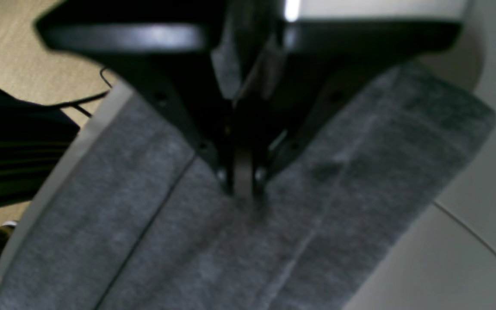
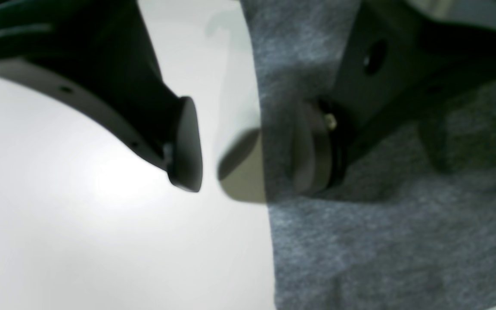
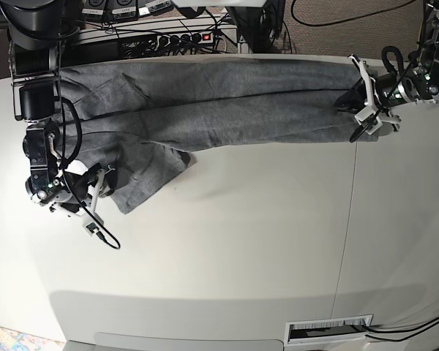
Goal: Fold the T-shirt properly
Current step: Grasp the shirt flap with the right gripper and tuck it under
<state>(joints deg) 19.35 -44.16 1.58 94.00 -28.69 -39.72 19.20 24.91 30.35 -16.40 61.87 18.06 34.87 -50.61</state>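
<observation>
The grey T-shirt (image 3: 227, 110) lies stretched in a long band along the far side of the white table (image 3: 241, 256), with one part folded down at the left. My left gripper (image 3: 353, 108) is at the cloth's right end. In the left wrist view the left gripper (image 1: 243, 189) is shut on a pinch of the T-shirt (image 1: 360, 172). My right gripper (image 3: 101, 184) sits at the folded part on the left. In the right wrist view the right gripper (image 2: 248, 159) is open, and the edge of the T-shirt (image 2: 381, 241) runs between its fingers (image 2: 312, 150).
A power strip with cables (image 3: 168, 36) lies beyond the table's far edge. A dark bag (image 1: 11, 146) sits on the floor past the table edge in the left wrist view. A seam (image 3: 344, 241) runs across the table on the right, and a labelled slot (image 3: 329, 330) is at the near edge.
</observation>
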